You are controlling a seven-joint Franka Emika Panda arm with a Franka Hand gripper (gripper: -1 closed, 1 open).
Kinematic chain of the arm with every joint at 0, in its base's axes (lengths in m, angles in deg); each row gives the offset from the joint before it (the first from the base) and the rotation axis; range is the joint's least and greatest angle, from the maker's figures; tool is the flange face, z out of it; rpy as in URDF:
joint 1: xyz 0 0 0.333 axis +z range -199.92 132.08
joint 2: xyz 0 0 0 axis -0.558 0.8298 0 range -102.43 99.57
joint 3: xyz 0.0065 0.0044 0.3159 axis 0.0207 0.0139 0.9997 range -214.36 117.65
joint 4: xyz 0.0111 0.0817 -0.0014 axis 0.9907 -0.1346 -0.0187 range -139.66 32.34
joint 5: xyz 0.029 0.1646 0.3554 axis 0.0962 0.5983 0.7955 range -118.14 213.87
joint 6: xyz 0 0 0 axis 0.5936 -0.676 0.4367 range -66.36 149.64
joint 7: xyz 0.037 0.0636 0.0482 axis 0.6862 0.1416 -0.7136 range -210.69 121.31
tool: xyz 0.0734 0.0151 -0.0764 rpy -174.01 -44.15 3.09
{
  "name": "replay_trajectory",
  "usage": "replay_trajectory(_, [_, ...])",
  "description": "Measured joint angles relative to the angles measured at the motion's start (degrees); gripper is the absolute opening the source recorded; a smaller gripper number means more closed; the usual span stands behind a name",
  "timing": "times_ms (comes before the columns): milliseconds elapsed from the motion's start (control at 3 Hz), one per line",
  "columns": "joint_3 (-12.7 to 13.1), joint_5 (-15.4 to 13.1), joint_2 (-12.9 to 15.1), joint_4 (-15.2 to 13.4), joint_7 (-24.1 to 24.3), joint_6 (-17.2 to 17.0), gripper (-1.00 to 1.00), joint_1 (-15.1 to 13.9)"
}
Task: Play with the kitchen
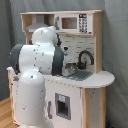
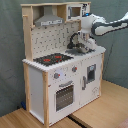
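1. The kitchen (image 2: 60, 75), a tall white and light-wood toy unit, stands on a wooden floor (image 2: 100, 107) against a dark curtain backdrop (image 2: 10, 55); a grey hood (image 2: 49, 21) hangs under its top shelf, above the pegboard back (image 2: 52, 39).

2. The arm (image 2: 107, 25) reaches in from the second exterior view's right and brings its end effector (image 2: 81, 45) down over the sink end of the counter (image 2: 97, 50), just beside the black faucet (image 2: 75, 37).

3. In the first exterior view the arm's white body (image 1: 37, 70) fills the foreground and hides the stove side of the counter; the end effector (image 1: 70, 69) shows close to the sink (image 1: 82, 75), with the faucet (image 1: 86, 56) arching just behind it.

4. The end effector is gripping a small silver pot; how far open or closed it is cannot be told from either exterior view.

5. The stove burners (image 2: 52, 59), the knobs (image 2: 56, 76) and the oven door (image 2: 64, 95) sit at the opposite end of the counter front, well apart from the end effector.

6. Judged from this position, the step in hand is work at the sink, probably lowering the pot into the basin.

7. The next move likely calls for a careful, small approach: the faucet's curved neck and the back wall crowd the space, so a clean contact with the basin needs a steady descent without knocking the unit.
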Motion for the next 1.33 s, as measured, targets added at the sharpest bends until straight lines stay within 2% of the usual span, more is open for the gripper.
replay_trajectory(333, [-2.3,1.6,-0.7,-1.8,-2.5,4.0,-1.00,0.0])
replay_trajectory(1000, [-4.6,8.3,-6.6,-1.5,-6.9,10.0,-1.00,0.0])
replay_trajectory(1333, [-4.8,11.1,-8.9,-1.0,-8.3,13.0,-1.00,0.0])
